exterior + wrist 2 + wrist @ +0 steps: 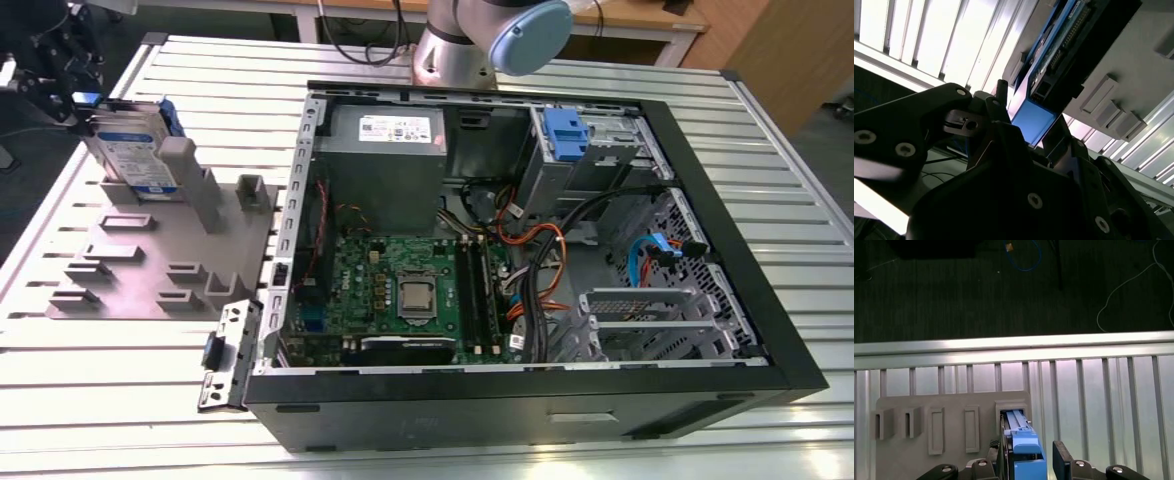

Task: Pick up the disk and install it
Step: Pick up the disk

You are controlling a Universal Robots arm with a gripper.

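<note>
One disk [134, 155] is noted, stood on edge in a slot of the grey fixture plate [147, 270]. The plate lies on the slatted bench [747, 130] at the exterior view's left. The disk is outside the open computer case [534, 410] and well apart from it, so installation has not been done.

In the first wrist view the disk's thin top edge, capped by its blue carrier [1026, 452], is presented directly to the end effector [1030, 460]. The broad faces are turned toward the fingers [1061, 460], one on either side, and the slot end lies away from the end effector. The disk is thus straddled rather than approached from one side.

A narrow gap is seen between that finger and the carrier. The opposite finger is in shadow, and contact there cannot be confirmed. The end effector is therefore judged to be set narrowly apart around the disk, with no grip established. The disk appears seated in its slot, not lifted.
</note>
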